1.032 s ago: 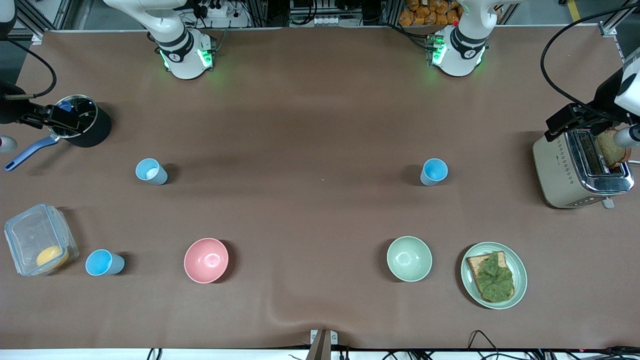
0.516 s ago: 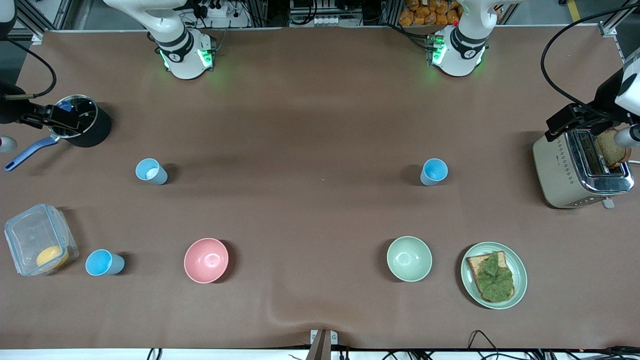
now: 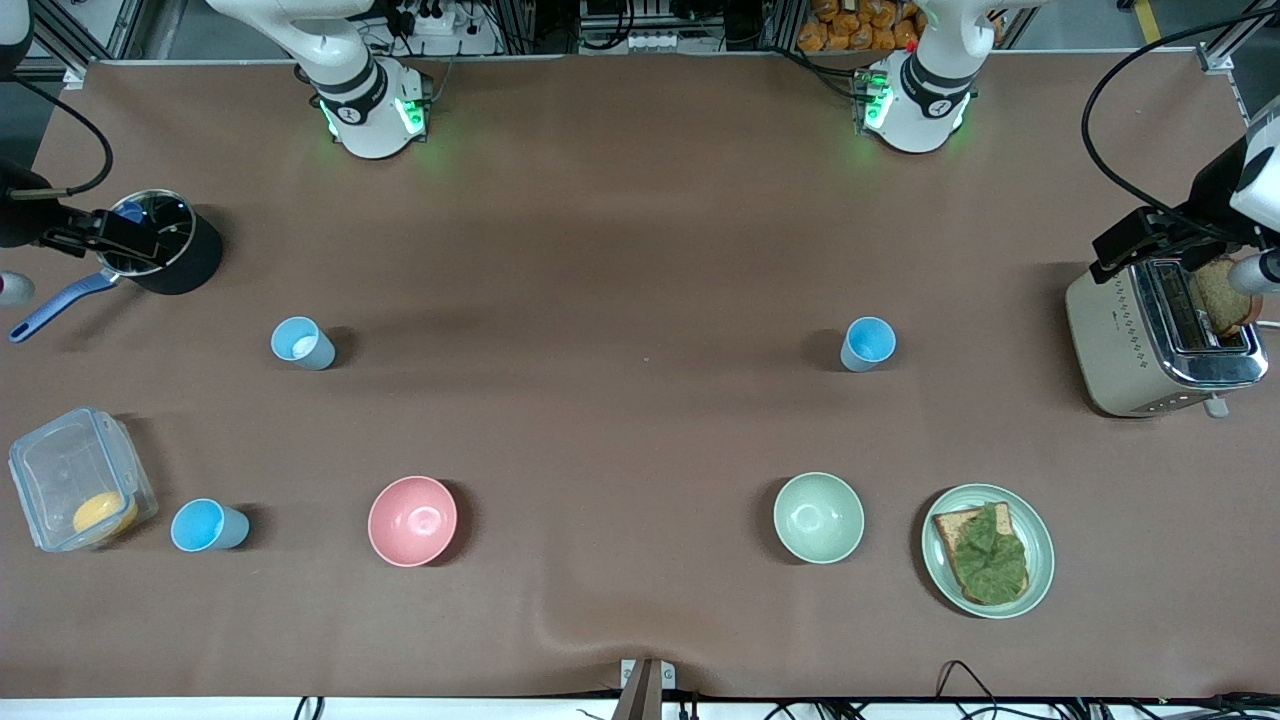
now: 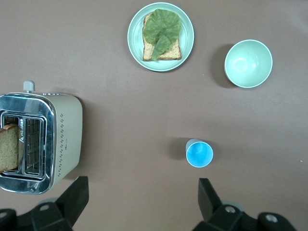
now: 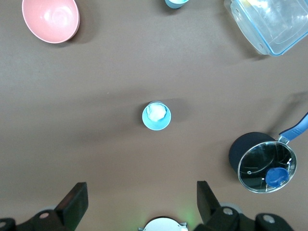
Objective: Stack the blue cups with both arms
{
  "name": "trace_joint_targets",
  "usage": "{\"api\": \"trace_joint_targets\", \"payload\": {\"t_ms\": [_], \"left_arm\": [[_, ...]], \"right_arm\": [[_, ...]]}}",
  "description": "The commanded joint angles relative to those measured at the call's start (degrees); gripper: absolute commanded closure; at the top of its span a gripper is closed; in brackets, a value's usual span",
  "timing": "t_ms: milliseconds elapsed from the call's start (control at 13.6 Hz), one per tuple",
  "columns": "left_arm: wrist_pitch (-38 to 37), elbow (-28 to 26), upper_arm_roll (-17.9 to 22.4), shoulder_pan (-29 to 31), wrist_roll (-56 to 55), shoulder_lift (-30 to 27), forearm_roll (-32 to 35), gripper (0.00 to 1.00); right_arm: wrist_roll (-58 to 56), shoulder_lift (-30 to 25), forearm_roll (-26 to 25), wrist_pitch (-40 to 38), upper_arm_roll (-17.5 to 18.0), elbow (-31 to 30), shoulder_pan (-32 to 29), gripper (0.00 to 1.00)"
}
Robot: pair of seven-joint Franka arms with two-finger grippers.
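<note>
blue cups point(image 3: 868, 343) point(image 3: 302, 343) point(image 3: 208, 526): 3, well apart | left gripper point(image 4: 139, 204), right gripper point(image 5: 139, 204): high over counter, jaws spread, empty | risk: off-centre pinch tips light cup

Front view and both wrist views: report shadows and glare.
Front view: soft broad shadows band the brown table; green light glows at both arm bases; glare on the toaster. Left wrist view: the blue cup and pale green bowl each cast a dark shadow. Right wrist view: a bright white patch shows inside the cup.
</note>
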Motion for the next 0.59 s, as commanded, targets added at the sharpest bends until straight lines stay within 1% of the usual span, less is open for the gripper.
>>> {"api": "trace_joint_targets", "payload": {"t_ms": [0,369,516], "left_arm": [[-0.52,0.86,-0.22,0.30,-0.45,0.14,-0.26,0.00],[-0.52,0.95,-0.22,0.30,-0.45,0.14,-0.26,0.00],[-0.52,0.95,-0.31,0.30,-0.45,0.14,-0.26,0.00]], "right_arm": [[-0.09,0.22,-0.79,-0.80,0.77,0.79,-0.93,0.00],[0.35,0.39,-0.79,-1.94,0.68,0.53,-1.45,0.00],[-0.09,1.53,-0.79,-2.21,0.51,0.62,-1.71,0.00]]}}
